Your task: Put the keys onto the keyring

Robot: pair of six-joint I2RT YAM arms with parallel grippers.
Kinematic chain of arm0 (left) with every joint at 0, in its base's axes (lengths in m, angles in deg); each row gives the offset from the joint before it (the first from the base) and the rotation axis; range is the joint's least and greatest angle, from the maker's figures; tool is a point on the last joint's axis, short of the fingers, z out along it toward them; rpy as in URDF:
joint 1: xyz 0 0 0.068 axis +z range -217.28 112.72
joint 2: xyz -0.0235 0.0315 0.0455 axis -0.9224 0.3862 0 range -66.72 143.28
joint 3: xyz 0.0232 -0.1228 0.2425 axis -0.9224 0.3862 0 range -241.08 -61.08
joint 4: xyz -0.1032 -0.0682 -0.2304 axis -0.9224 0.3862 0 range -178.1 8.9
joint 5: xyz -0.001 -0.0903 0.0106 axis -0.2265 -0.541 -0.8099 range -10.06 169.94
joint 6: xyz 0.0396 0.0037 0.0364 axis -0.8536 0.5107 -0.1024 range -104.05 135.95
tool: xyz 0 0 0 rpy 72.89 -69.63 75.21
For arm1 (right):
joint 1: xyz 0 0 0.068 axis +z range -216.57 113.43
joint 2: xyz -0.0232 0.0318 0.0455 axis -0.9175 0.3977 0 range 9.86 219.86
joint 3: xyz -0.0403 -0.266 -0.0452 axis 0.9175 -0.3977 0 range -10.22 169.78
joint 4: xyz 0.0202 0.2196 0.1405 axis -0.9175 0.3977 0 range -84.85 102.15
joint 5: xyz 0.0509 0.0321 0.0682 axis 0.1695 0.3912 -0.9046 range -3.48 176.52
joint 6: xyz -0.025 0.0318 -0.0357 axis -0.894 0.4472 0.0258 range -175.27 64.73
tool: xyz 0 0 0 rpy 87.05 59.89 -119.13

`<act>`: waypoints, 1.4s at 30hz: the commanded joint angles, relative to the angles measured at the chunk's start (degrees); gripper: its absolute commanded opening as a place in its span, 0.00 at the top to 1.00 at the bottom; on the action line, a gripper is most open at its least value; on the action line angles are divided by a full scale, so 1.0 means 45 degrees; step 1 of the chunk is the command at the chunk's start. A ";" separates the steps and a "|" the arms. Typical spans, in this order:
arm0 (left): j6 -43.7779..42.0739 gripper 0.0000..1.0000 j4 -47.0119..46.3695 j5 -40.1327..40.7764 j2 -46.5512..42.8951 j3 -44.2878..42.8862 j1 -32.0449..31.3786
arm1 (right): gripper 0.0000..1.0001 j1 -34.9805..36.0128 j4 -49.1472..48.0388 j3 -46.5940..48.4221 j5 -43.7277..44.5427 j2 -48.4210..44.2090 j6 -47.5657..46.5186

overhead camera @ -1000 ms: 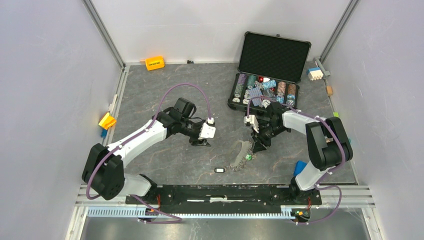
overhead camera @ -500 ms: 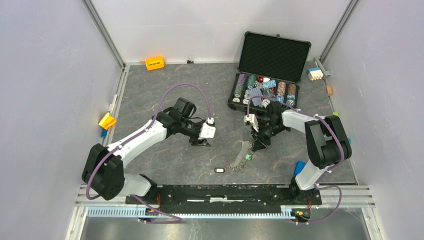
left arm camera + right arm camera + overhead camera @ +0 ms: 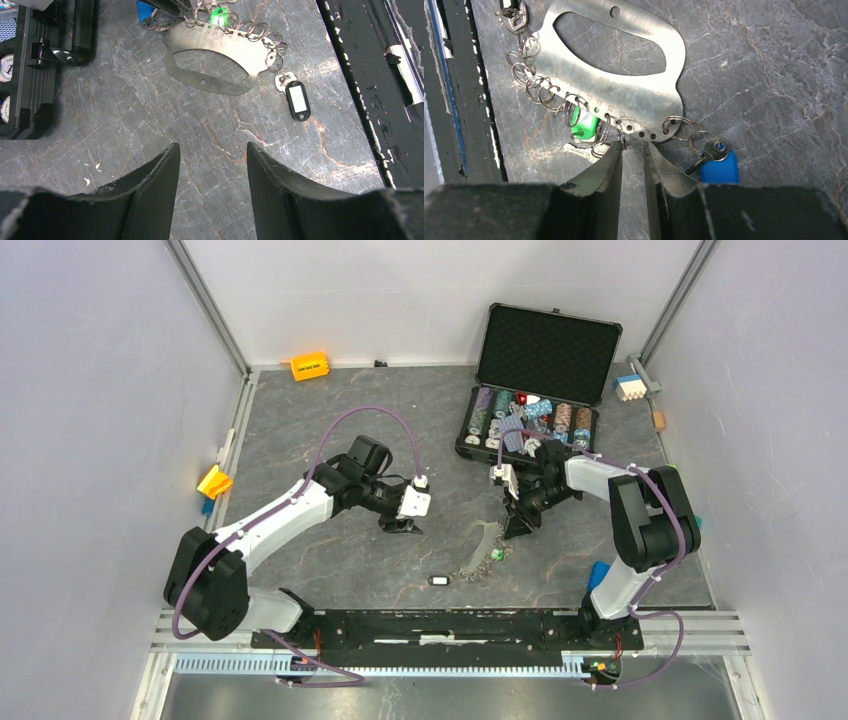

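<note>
R jaws slightly apart at keyring (image 3: 624, 95) edge nr green tag (image 3: 585, 125).

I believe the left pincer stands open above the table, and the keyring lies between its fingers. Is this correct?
Not quite. The left pincer does stand open above the table, but the keyring does not lie between its fingers. It lies ahead of them, apart from both, as the left wrist view shows.

Grey marbled table (image 3: 400, 410), keyring (image 3: 487, 538), open chip case (image 3: 545, 350), orange block (image 3: 309, 366)
</note>
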 commanded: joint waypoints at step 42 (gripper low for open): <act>0.0505 0.40 -0.0059 -0.0436 -0.0384 -0.0041 0.0060 | 0.95 -0.0044 0.0394 -0.0059 -0.1002 0.0129 -0.0421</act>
